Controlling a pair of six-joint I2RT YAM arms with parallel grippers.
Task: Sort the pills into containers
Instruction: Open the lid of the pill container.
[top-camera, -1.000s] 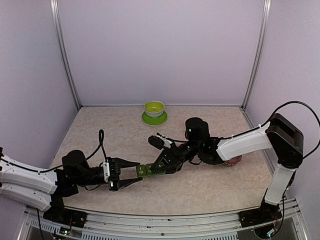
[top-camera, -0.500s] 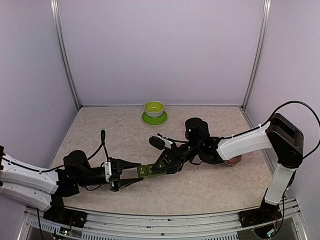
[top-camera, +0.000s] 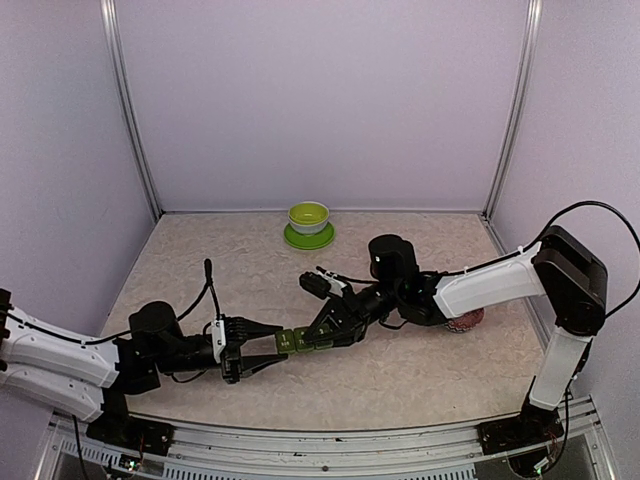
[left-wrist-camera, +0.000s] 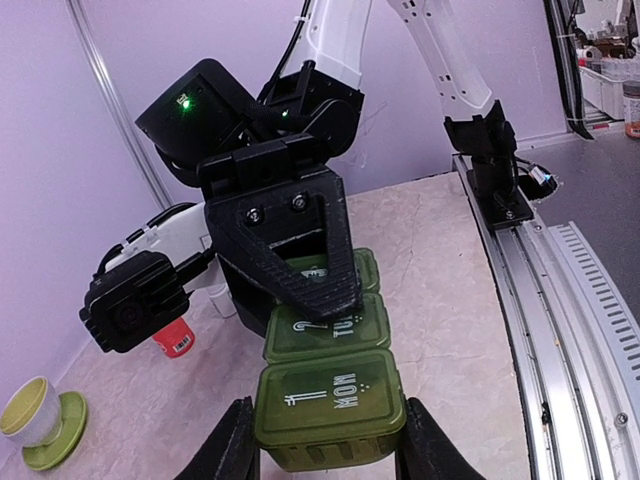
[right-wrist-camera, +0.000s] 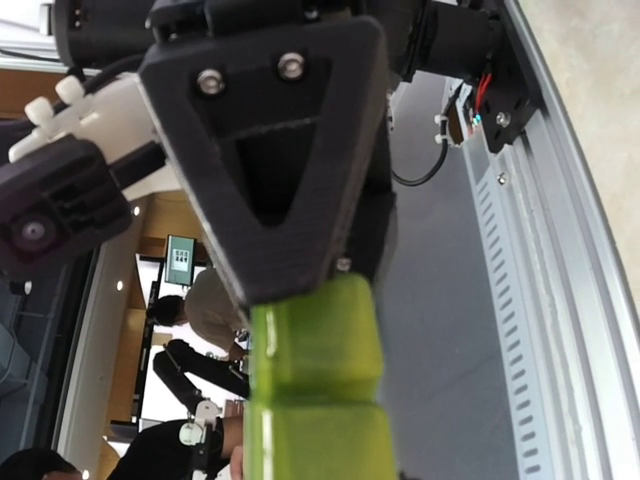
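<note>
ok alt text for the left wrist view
A green three-compartment pill strip, lids marked MON and TUE, held by the left end effector at its near end and the right end effector at its far end. A lime-green bowl sits lower left.

— What colour is that plastic strip of three joined square lidded compartments (left-wrist-camera: 328, 385)?

— Dark olive green, with pale lettering on the lids. In the right wrist view it shows a brighter yellow-green.

— And the grippers?

— The left gripper (left-wrist-camera: 328, 408) and the right gripper (left-wrist-camera: 335, 297) are both black, on white-and-black arms (top-camera: 490, 285).

— The rest?

— A small lime-green bowl (top-camera: 309, 214) on a matching green saucer (top-camera: 309, 239), a little red bottle (left-wrist-camera: 175, 338) with a white label, a red-and-white patterned bowl (top-camera: 466, 322), a beige marbled tabletop (top-camera: 400, 385) and pale lilac walls (top-camera: 320, 100).
</note>
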